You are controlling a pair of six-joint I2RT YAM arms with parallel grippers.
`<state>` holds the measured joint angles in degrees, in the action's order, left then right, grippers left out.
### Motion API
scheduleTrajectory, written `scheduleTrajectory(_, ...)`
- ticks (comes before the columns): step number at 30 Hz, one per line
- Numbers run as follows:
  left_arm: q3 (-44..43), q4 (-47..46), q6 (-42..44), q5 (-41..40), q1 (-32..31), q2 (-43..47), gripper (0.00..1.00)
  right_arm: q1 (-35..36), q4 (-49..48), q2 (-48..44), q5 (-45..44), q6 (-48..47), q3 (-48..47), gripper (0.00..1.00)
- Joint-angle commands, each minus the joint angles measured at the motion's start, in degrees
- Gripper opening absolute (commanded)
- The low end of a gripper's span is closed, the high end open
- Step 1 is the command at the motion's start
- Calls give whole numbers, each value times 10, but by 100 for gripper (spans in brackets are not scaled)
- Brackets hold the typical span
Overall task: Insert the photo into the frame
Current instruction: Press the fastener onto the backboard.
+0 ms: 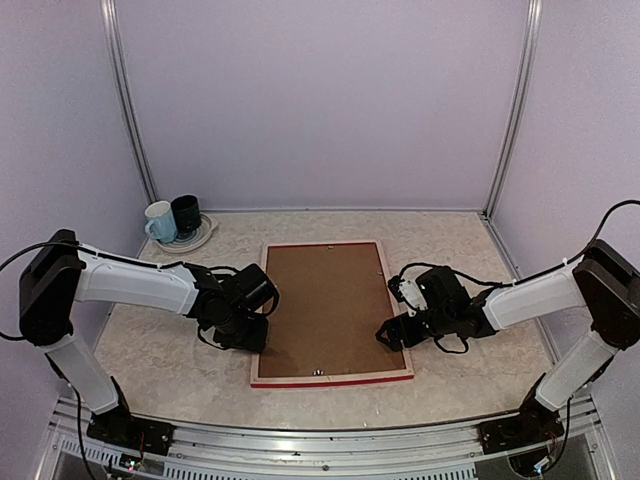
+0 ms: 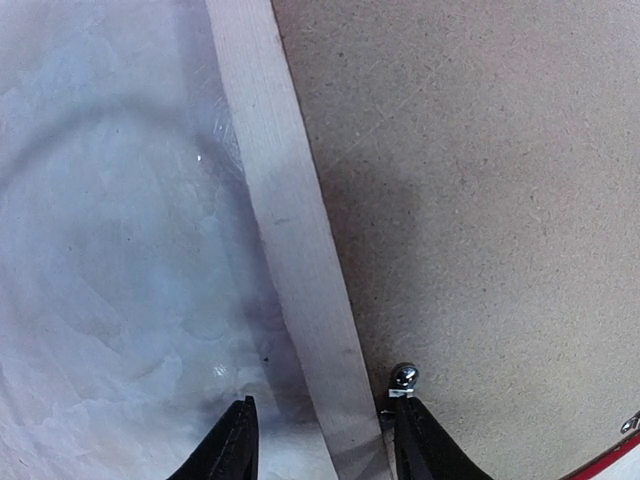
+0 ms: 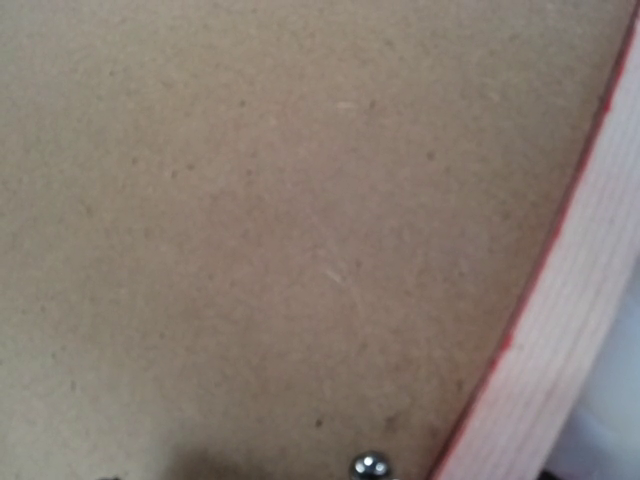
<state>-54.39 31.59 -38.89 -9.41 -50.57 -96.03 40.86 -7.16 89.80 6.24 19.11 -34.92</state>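
A large frame (image 1: 330, 378) was seen lying face down in the middle of the overhead view, on a pale marbled table (image 1: 450, 250). A brown backing board (image 1: 325, 305) was set inside it, and a thin red edge was shown along the bottom.

The left gripper (image 1: 252, 335) was positioned at the frame's lower left side. In its wrist view the two dark fingers (image 2: 232, 450) were held partly apart astride the pale wooden rail. One was over the table, the other over the board beside a small metal stud (image 2: 403, 377). A gap was visible at the rail, and nothing was gripped.

The right gripper (image 1: 395, 335) was positioned at the frame's right side with its jaws spread wide. No hold on anything could be seen.

A pale mug (image 1: 159, 222) and a dark mug (image 1: 186, 214) were set on a plate (image 1: 205, 238) at the upper left.
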Motion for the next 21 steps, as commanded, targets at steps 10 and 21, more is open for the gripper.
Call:
scheduleTrajectory(10, 3, -3, 8, 5, -2, -22, 47, 5, 14, 11, 5, 1, -2, 85)
scheduleTrajectory(21, 2, -12, 9, 17, -3, -26, 48, 5, 14, 12, 4, 1, -2, 85)
